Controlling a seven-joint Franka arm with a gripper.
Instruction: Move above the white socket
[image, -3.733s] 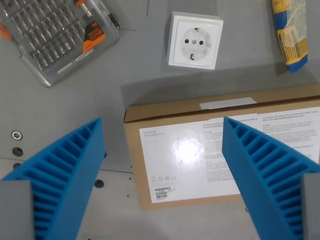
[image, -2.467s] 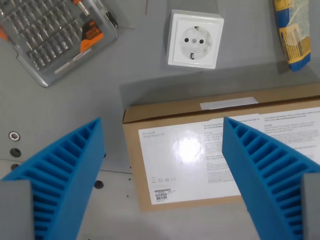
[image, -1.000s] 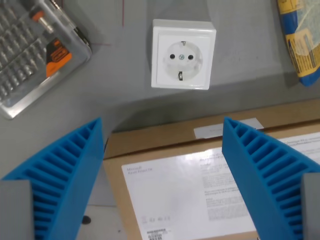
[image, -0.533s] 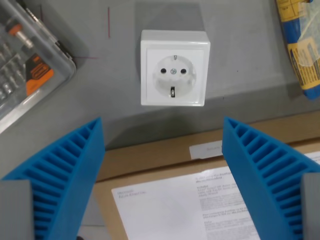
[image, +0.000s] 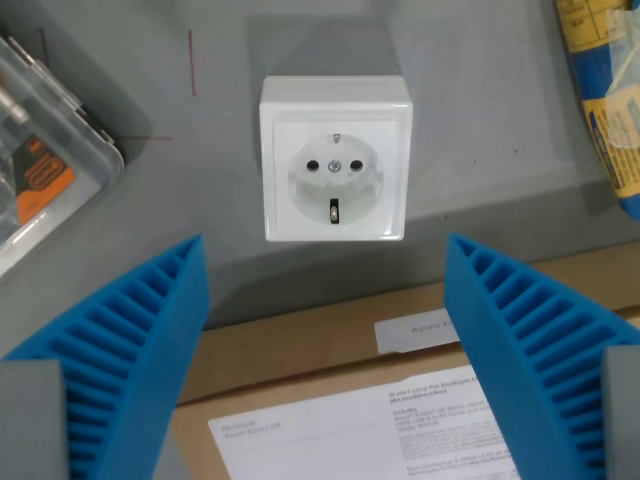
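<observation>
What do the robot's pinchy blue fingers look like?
The end effector has two bright blue fingers shaped like wedges, with ridged, ribbed inner faces. Each one sits on a plain grey block at the bottom corners. No cables or markings show.

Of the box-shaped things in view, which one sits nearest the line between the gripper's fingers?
The cardboard box: it runs between the two blue fingers, under the gripper. The white socket lies farther up the view, and the clear bit case at the wrist view's left.

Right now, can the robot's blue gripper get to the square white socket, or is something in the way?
Probably yes. The square white socket lies bare on the grey table, just ahead of the open blue gripper. Nothing covers it. The brown cardboard box sits under the fingers, not over the socket.
</observation>
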